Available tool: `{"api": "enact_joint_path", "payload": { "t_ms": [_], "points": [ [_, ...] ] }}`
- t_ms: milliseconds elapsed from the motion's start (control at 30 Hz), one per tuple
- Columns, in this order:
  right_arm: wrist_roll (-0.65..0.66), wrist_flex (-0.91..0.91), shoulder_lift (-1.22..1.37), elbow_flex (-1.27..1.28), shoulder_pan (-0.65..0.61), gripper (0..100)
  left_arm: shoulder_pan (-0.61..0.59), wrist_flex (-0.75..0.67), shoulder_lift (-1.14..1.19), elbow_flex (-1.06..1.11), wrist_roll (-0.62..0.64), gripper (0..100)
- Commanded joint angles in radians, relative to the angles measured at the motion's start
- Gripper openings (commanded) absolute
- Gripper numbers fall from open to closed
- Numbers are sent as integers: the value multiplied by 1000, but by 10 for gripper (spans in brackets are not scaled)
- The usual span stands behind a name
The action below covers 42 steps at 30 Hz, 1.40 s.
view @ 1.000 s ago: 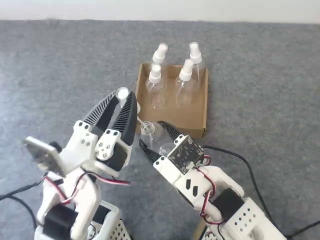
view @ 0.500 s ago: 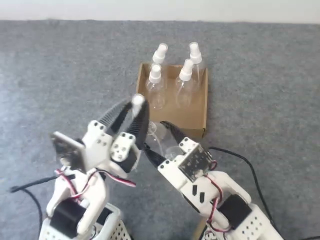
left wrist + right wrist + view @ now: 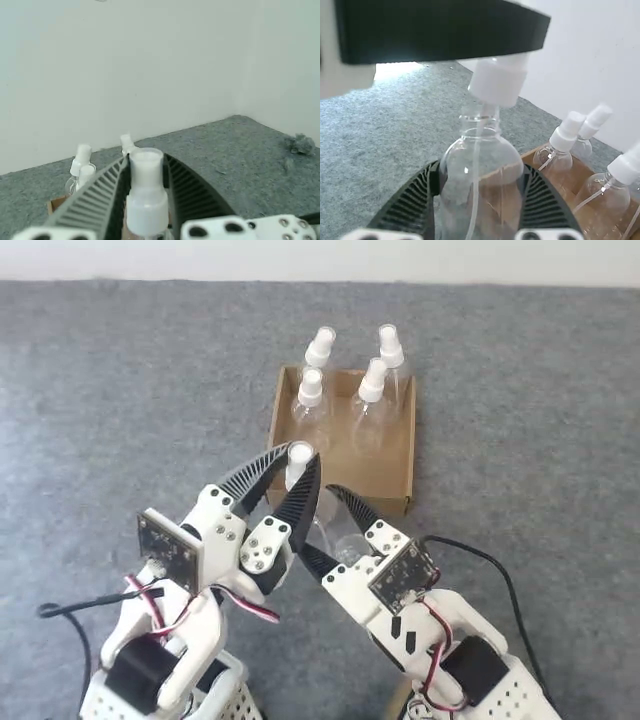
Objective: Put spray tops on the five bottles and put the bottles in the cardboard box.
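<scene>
My right gripper [image 3: 335, 530] is shut on a clear bottle [image 3: 479, 185], held upright just in front of the cardboard box [image 3: 395, 465]. My left gripper [image 3: 295, 465] is shut on a white spray top [image 3: 145, 195] directly above the bottle's neck [image 3: 479, 122]. The top's thin tube [image 3: 474, 200] hangs down inside the bottle, and the cap [image 3: 496, 82] sits slightly above the rim. Several capped bottles [image 3: 312, 405] stand in the box.
Grey carpet [image 3: 120, 390] covers the table all around the box, with free room on both sides. A black cable [image 3: 480, 555] trails by the right arm. A white wall [image 3: 150, 60] stands behind.
My left gripper has carried the spray top rightward and toward the bottle, bringing it over the neck. My right gripper with the bottle has shifted slightly.
</scene>
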Motion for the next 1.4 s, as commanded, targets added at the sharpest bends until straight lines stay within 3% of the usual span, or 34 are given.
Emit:
{"api": "enact_joint_path", "payload": {
  "t_ms": [0, 300, 667, 967, 1167, 1367],
  "points": [
    [12, 2, -38, -25, 16, 47, 3, 44, -5, -10, -12, 80],
    [6, 1, -38, -29, 61, 47, -6, 61, -5, -8, -8, 146],
    [6, 1, -38, -25, 62, 47, -6, 235, -5, -110, -6, 242],
    [6, 1, -38, -23, 62, 47, -12, 244, -5, -165, -6, 250],
    [12, -33, -36, 9, 61, 47, -146, 244, -5, -223, 68, 250],
    [14, -64, -36, 35, 61, 47, -204, 242, -5, -252, 132, 250]
  ]
}}
